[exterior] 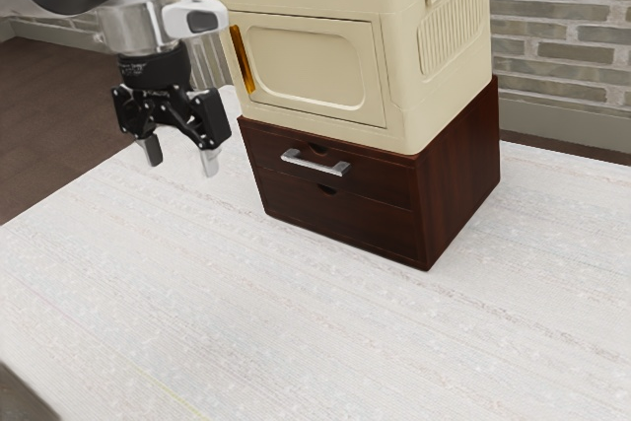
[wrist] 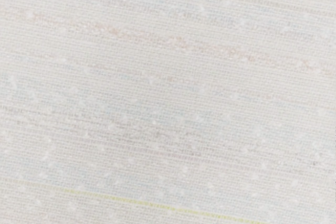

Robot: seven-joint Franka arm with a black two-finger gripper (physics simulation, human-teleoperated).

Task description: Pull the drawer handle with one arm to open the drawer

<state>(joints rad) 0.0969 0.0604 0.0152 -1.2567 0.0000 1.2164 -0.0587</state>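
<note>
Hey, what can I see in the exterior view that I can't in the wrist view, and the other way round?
Exterior view: the black two-finger hand, open; the dark brown wooden drawer unit with a silver metal bar handle; the cream plastic cabinet on top; the grey brick wall.

Wrist view: close-up weave and faint orange-pink streaks.

Both: the whitish woven table surface and its thin yellow line.
</note>
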